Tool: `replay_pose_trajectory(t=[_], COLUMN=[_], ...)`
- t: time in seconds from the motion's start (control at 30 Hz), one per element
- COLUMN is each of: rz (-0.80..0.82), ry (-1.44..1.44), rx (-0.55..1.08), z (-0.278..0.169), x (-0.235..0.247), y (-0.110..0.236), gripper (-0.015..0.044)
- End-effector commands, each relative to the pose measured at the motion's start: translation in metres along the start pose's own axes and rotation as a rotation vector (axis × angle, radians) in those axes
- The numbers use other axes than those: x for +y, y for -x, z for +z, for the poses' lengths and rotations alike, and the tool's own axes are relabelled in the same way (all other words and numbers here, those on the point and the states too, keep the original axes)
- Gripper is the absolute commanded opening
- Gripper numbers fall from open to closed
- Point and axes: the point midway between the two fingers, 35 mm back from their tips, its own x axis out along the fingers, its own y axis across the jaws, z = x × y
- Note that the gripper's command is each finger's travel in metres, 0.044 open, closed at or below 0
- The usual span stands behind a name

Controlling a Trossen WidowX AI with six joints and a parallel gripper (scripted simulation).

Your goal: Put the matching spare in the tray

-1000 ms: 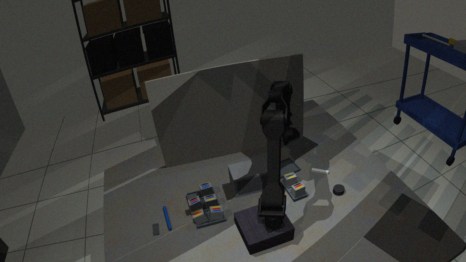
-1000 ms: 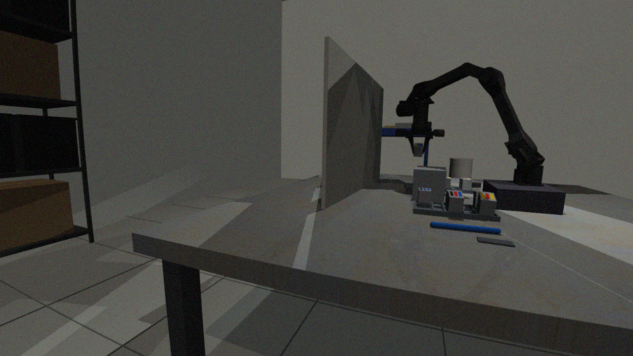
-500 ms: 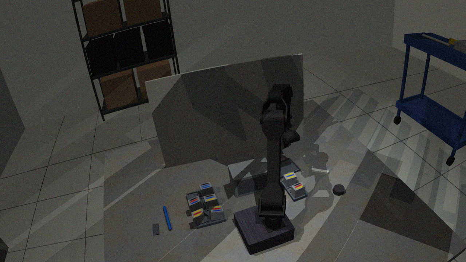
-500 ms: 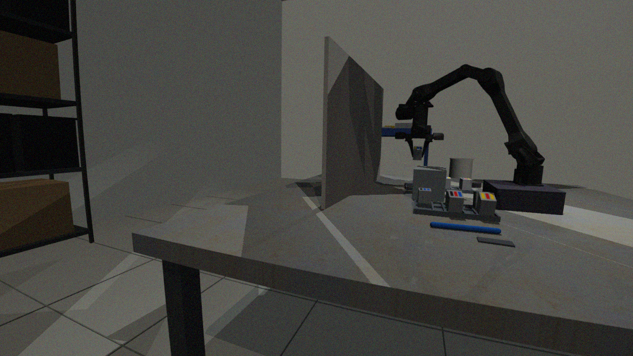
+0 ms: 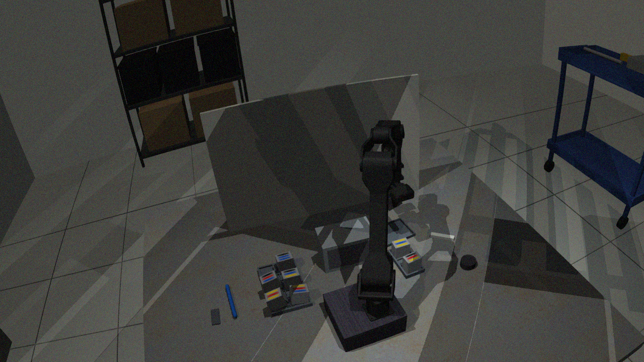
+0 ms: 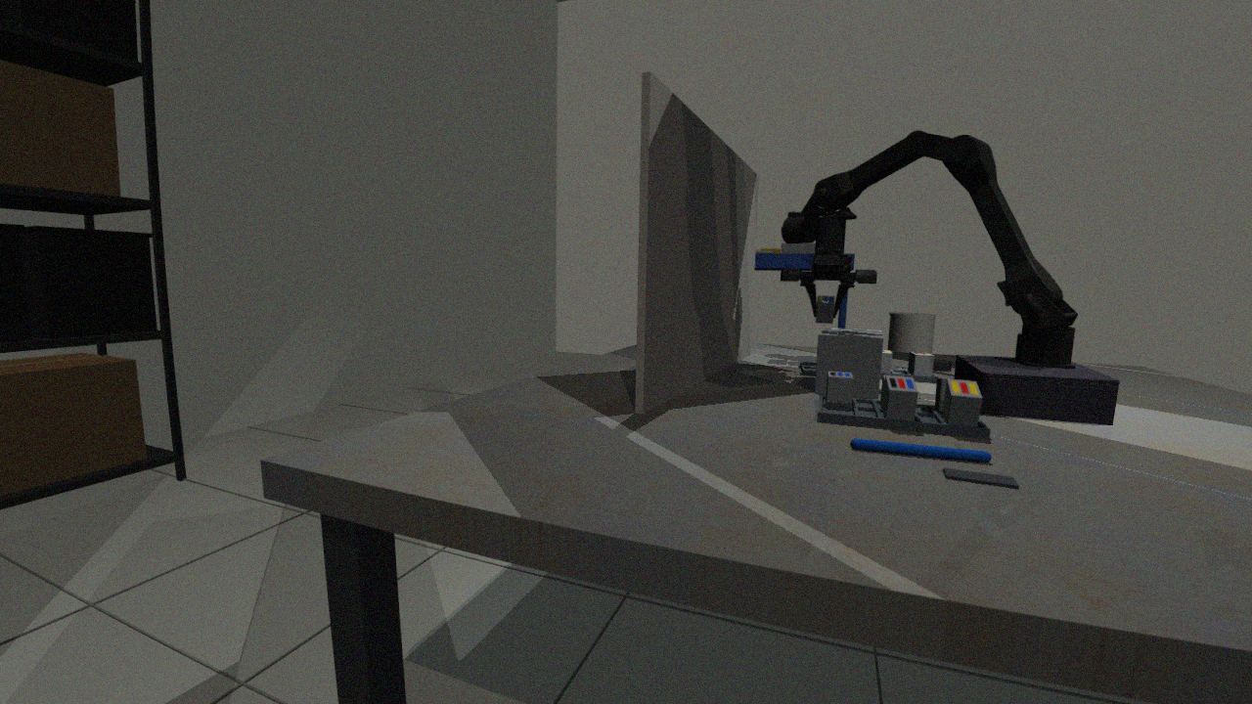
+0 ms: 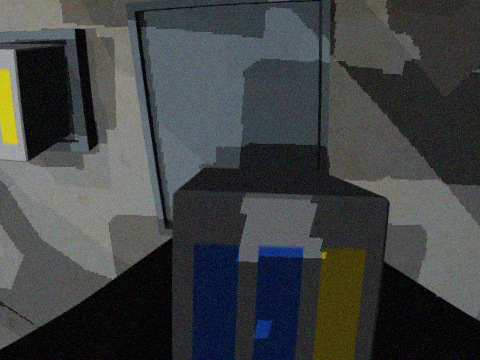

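My gripper is shut on a grey spare block with two blue stripes and one yellow stripe. It holds the block in the air above the flat grey tray, whose rim fills the upper middle of the wrist view. The mounted unit, a larger grey box, stands just left of the tray. A rack of several striped spares sits at the front left. A second small rack beside the tray holds two more spares; one shows at the left edge of the wrist view.
A tall upright panel stands behind the unit. A blue pen and a dark flat chip lie front left. A black puck and a white stick lie right of the tray. A grey cylinder stands behind the racks.
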Motion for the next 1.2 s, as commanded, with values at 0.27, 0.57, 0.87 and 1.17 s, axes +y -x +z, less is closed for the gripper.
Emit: replay_pose_trajectory(t=[0.27,0.57,0.87,1.17], rz=[0.008,0.008,0.008,0.009], ry=[0.000,0.000,0.000,0.000], rx=[-0.007,-0.007,-0.007,-0.007], z=[0.001,0.001,0.001,0.001], x=[0.001,0.001,0.002,0.002], y=[-0.015,-0.023,-0.031,-0.039], gripper=[0.0000,0.0000,0.0000,0.0000])
